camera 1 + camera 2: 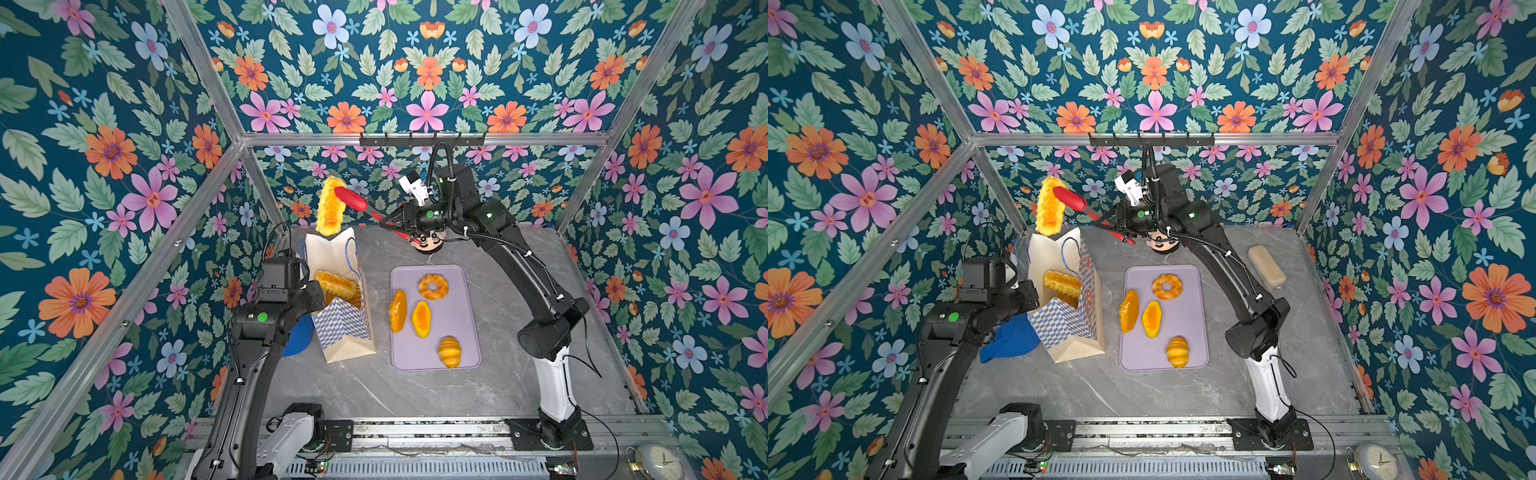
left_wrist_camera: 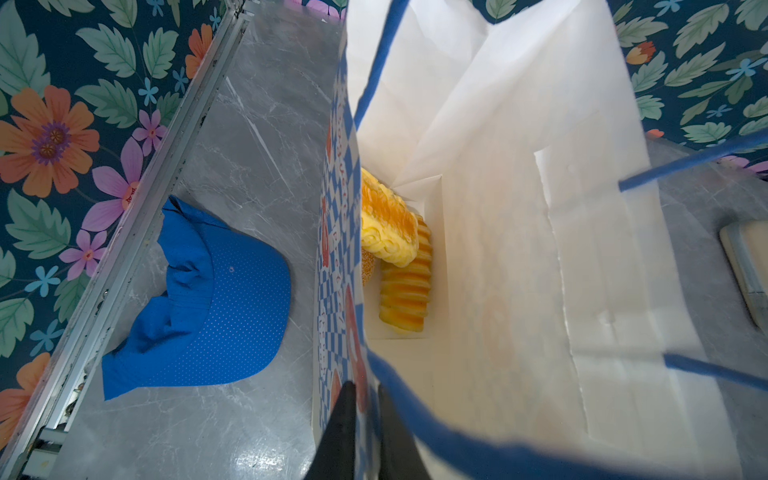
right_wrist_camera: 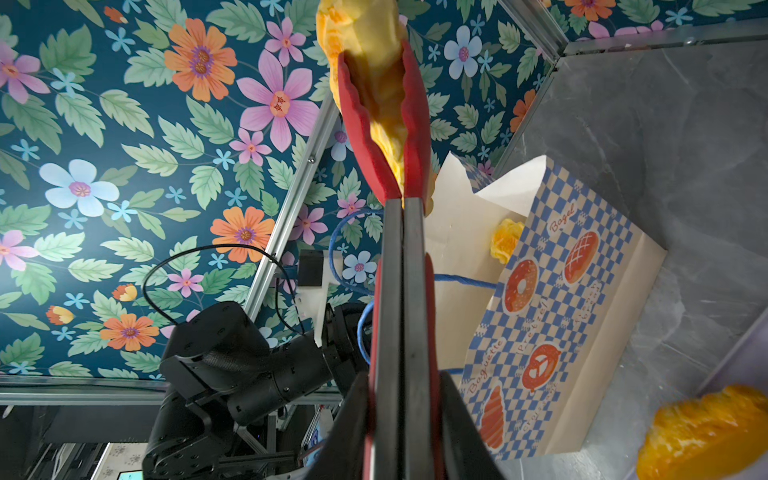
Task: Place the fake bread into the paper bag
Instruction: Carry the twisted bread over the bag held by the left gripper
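Right gripper (image 3: pixel 402 390): clamped on red tongs (image 1: pixel 351 198), which pinch a ridged loaf (image 1: pixel 328 216) above paper bag (image 1: pixel 345 324). Left gripper (image 2: pixel 365 399): closed on bag rim.

One bag (image 1: pixel 343 322); five pastries (image 1: pixel 449 351) outside it (four on tray (image 1: pixel 461 307))

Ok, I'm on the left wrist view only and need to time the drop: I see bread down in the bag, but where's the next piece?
Observer: A loaf hangs upright over the bag, not in yet, pinched in red tongs.
Operator: What's holding the tongs?
Observer: The right gripper, shut on their handles.
Operator: And what remains outside the bag?
Observer: Four pieces on the tray: a doughnut, two ovals and a croissant.
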Controlling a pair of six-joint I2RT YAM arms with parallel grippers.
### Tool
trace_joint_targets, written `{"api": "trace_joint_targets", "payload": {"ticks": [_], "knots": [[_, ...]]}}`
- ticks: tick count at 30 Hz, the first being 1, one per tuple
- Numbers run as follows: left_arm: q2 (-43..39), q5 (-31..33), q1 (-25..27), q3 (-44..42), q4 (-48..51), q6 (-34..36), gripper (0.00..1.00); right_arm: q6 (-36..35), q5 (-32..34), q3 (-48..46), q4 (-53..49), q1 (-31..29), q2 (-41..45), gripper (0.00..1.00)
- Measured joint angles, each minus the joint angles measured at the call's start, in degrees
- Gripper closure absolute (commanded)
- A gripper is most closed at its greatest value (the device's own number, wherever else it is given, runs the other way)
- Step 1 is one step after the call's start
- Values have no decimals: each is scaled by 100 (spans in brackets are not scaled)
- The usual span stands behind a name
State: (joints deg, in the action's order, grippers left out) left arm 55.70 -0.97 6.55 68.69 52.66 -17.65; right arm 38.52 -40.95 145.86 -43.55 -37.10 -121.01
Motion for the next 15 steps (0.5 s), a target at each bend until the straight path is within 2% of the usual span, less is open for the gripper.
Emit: {"api": "trace_joint_targets", "payload": {"ticks": [15], "knots": [[-2,15,0,-9,0,0,86,-765,-2,-479,-656,-74,120,76]]}}
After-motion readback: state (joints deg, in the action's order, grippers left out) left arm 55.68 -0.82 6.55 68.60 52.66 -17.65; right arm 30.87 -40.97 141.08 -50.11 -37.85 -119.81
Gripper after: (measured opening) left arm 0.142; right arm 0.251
